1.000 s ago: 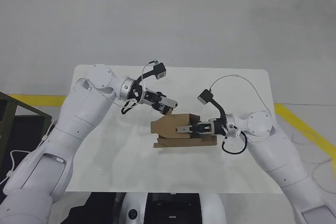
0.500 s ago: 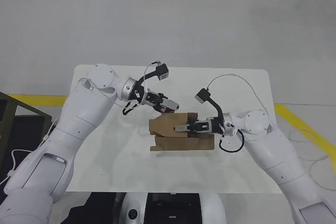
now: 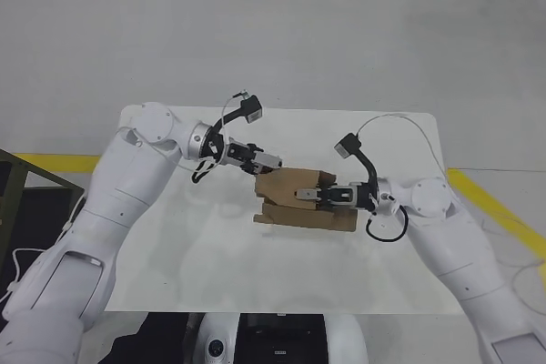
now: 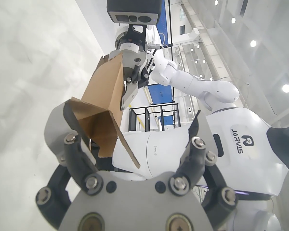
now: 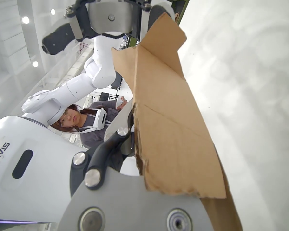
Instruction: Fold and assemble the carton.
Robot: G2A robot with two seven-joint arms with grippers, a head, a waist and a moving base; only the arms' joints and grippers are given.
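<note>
Well, the left gripper [image 4: 130, 112] stands wide open with its two fingers spread. A corner flap of the brown carton [image 4: 103, 92] pokes in between them, close against one finger and well apart from the other. From above, that gripper sits at the carton's far left corner, and its arm comes in across the white counter [image 3: 191, 255].

Facing it, the right gripper [image 3: 305, 194] is closed on an upper panel of the carton. One finger lies flat along the cardboard's face and the other is hidden behind the panel.

The carton itself is partly opened, with its walls tilted and its flaps loose. It sits near the middle of the counter, between the two grippers. I cannot tell whether its lower flap touches the surface.
</note>
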